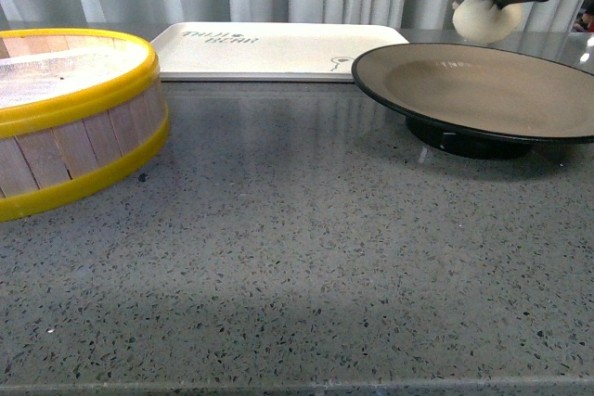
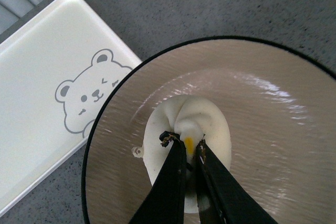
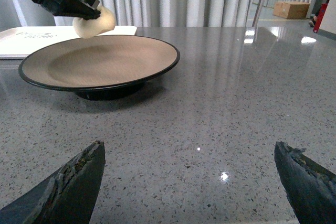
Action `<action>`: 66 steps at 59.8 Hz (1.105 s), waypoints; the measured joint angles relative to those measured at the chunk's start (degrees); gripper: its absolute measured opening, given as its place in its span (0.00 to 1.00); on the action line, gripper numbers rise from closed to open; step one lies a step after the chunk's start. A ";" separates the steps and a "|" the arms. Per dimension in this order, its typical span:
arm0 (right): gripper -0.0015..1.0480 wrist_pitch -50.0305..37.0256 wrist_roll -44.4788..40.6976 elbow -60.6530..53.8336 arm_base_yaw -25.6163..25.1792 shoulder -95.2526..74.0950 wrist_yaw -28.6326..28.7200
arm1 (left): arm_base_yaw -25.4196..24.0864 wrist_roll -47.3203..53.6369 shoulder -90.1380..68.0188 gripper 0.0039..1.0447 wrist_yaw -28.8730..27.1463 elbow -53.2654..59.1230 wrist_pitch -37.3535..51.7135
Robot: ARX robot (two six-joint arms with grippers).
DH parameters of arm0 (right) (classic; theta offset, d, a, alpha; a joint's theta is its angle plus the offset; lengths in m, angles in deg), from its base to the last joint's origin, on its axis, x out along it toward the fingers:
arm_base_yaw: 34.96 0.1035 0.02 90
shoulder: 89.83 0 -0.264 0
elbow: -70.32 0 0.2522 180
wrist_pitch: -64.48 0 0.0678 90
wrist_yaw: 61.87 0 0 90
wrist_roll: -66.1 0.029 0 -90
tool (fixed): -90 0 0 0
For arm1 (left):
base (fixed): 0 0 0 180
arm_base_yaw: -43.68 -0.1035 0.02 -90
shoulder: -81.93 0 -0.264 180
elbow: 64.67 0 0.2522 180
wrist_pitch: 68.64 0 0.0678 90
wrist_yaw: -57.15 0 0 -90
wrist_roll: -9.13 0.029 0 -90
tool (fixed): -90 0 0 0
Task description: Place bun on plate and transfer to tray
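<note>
- The left gripper [image 2: 185,142] has its 2 fingers [image 2: 172,182] clenched on the bun [image 2: 195,115], pinching it near its creased top.
- The bun hangs in the air, clear of any surface, with its underside free.
- Directly beneath it lies the plate [image 2: 273,145]. The left wrist view puts the bun over the tan inside, while the front view suggests it sits toward the far rim.
- The coming move looks like a straight descent, perhaps nudged toward the plate's centre.
- The tray [image 2: 44,43] lies just beside the plate.
- The right gripper [image 3: 189,148] is spread wide and empty, low over the table [image 3: 236,103], well away from the plate.
</note>
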 joint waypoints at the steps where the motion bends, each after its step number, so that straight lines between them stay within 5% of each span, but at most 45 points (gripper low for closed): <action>1: 0.92 0.00 0.00 0.00 0.00 0.00 0.02 | -0.11 0.37 -0.28 0.03 -0.22 -0.02 -0.04; 16: 0.92 0.00 0.00 0.00 0.00 0.00 0.02 | -0.59 1.90 -1.86 0.03 -1.05 -0.02 -0.87; 37: 0.92 0.00 0.00 0.00 0.00 0.00 0.00 | -0.04 -2.67 -1.73 0.04 4.92 0.04 -5.18; 66: 0.92 0.00 0.02 0.00 0.00 0.00 0.00 | 0.68 -5.18 -1.60 0.68 3.65 0.39 -4.33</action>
